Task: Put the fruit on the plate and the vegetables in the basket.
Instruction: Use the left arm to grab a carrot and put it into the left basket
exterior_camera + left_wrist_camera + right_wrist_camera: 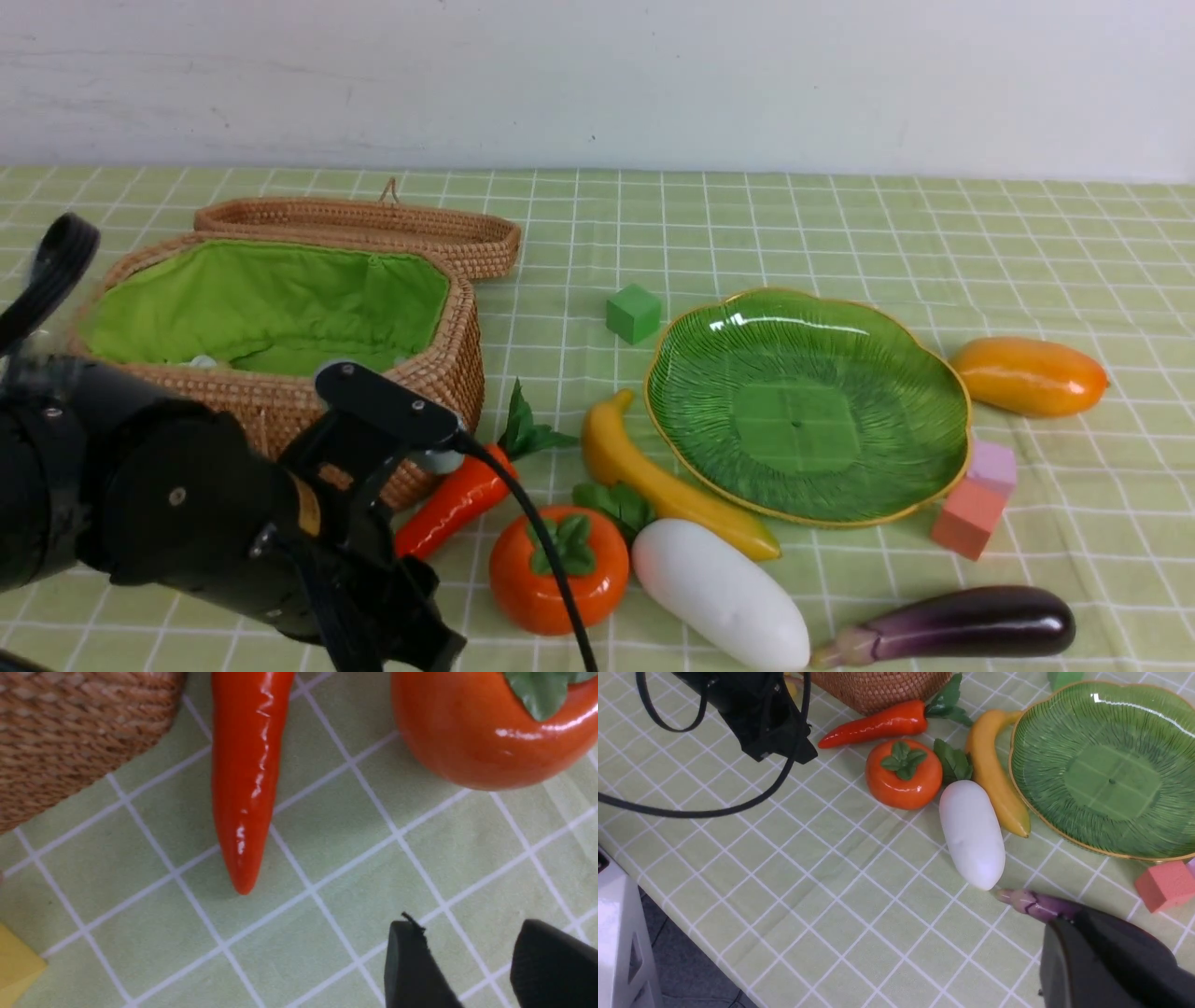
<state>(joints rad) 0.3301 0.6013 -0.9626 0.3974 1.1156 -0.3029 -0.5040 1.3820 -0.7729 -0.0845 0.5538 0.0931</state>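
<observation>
My left gripper [467,933] is open and empty, low over the cloth just short of the carrot's [457,499] pointed tip [243,877], between the basket [439,373] and the persimmon [560,569]. Banana [653,481] lies against the empty green plate's [803,401] left rim. The white radish [724,593] and the eggplant [971,623] lie near the front. The mango [1027,375] lies right of the plate. The basket is open, its lid [373,224] behind it. My right gripper [1057,924] is shut and empty, high above the eggplant [1036,903], out of the front view.
A green cube [633,313] sits left of the plate's far rim. Pink [994,467] and salmon [969,518] cubes touch its front right rim. A yellow cube [14,966] lies by the basket. The table's front edge and a white box [616,933] show in the right wrist view.
</observation>
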